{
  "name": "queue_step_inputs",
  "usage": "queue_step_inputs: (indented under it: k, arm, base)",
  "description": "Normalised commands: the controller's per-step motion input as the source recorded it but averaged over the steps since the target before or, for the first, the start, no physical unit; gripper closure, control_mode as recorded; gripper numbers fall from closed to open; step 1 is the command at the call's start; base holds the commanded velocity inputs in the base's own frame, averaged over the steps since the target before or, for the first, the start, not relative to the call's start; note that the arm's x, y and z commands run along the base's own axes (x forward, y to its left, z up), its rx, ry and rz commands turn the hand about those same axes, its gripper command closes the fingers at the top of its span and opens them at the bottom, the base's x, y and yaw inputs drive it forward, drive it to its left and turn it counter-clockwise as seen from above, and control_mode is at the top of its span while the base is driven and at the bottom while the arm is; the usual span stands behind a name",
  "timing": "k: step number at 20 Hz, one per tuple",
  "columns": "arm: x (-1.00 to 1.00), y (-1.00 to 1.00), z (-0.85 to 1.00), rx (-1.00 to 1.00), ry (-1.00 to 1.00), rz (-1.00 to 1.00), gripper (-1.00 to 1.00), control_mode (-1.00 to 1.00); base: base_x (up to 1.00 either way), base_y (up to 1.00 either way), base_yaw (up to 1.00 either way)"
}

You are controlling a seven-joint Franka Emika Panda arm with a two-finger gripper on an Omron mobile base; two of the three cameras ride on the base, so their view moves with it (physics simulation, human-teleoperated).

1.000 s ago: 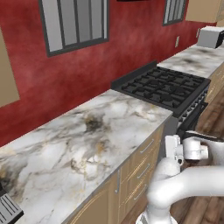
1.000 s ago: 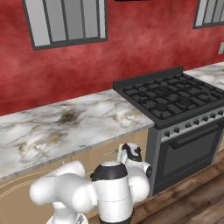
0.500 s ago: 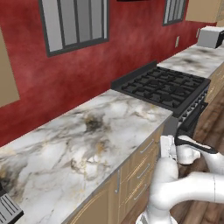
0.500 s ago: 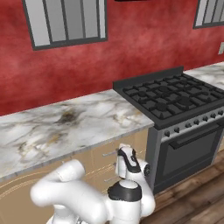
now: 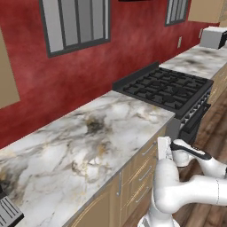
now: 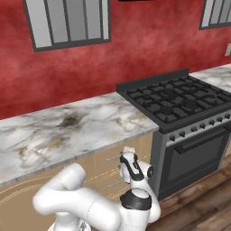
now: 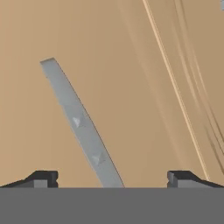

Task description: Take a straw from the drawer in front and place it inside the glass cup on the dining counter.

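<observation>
Two-finger gripper is spread wide, holding nothing, right up against the tan wood drawer front; its grey metal handle runs 11-to-6.

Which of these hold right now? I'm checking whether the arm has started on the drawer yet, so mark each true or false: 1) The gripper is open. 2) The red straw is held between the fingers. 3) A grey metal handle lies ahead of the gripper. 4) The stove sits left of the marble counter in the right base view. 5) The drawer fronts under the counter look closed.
1) True: the gripper has its fingertips spread wide apart.
2) False: nothing sits between the fingers; no straw is visible.
3) True: the handle crosses the tan drawer front close ahead.
4) False: the stove stands right of the marble counter.
5) True: none appears pulled out in the base views.
</observation>
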Motion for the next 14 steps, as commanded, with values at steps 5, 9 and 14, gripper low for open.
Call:
queue_step_inputs:
  k: [5, 9, 14]
  arm:
    - [0.44, 0.00, -0.35, 0.00, 0.00, 0.00, -1.00, -1.00]
    - [0.38, 0.00, -0.35, 0.01, 0.00, 0.00, -1.00, -1.00]
    - [0.34, 0.02, -0.35, 0.01, 0.00, 0.00, -1.00, -1.00]
  base:
    - [0.00, 0.00, 0.00]
    - [0.00, 0.00, 0.00]
    - [0.00, 0.00, 0.00]
